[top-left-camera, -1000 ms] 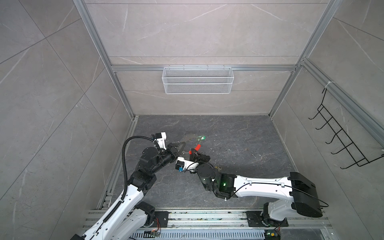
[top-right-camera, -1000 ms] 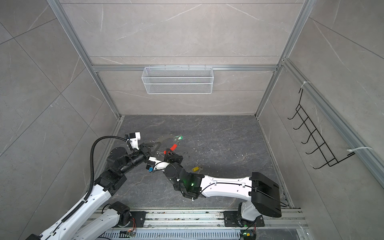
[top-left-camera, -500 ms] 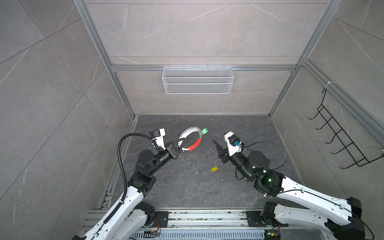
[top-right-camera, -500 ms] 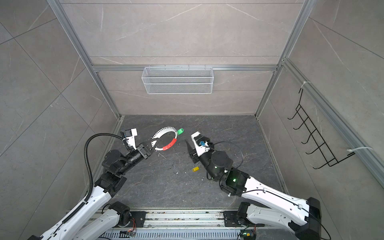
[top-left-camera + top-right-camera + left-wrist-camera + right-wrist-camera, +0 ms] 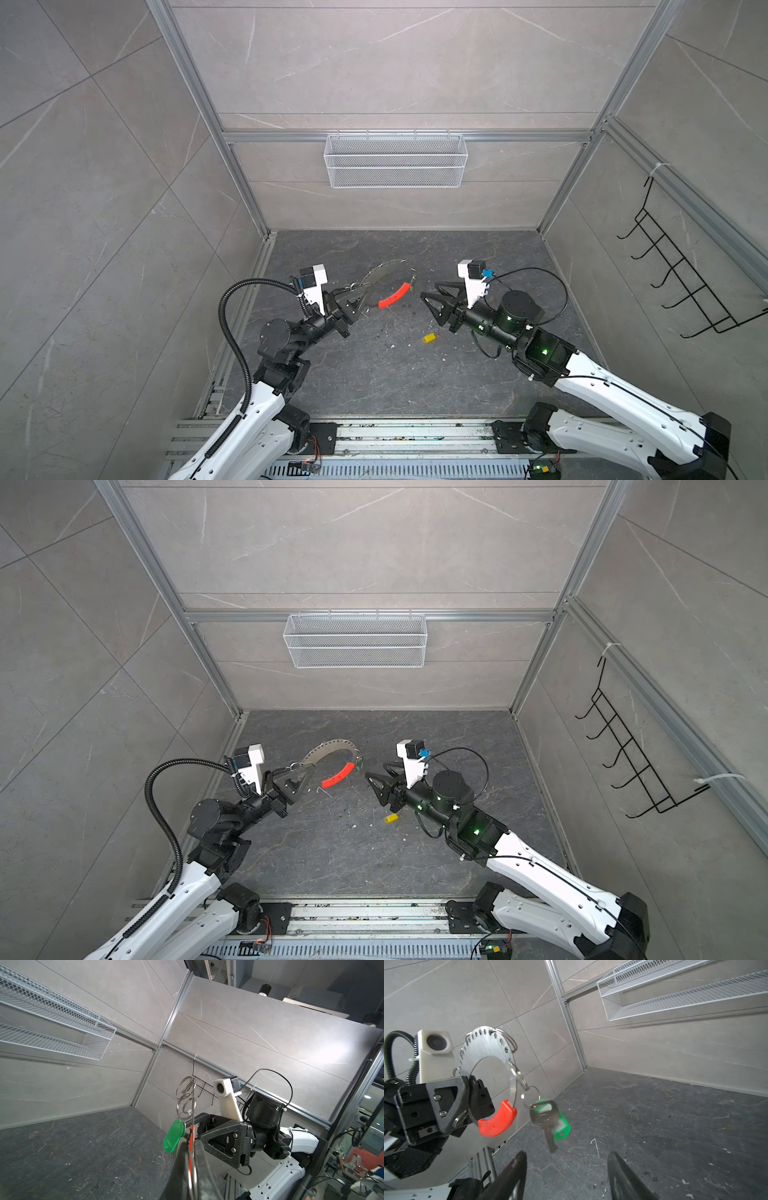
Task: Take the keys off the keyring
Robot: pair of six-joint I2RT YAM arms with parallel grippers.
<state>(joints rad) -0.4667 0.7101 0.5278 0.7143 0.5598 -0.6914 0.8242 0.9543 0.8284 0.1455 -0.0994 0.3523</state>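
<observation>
Surface seen dark and mostly bare. Had the left tool shut hard on the thin edge of the keyring, lifted clear of the surface a little left of its middle. Had the right tool spread wide and empty, aimed at the band from near by. Stood the grey band upright, red segment at the low end of the arc. Found the green key dangling from a chain of split rings on the side toward that tool: long axis near vertical, blade down, outline blurred. Found the yellow key loose near the surface's middle, long axis roughly along the front edge. Judged two risks: closing on a key likely swinging and catching only the rings; tugging hard enough to twist the band out of the left pinch.
</observation>
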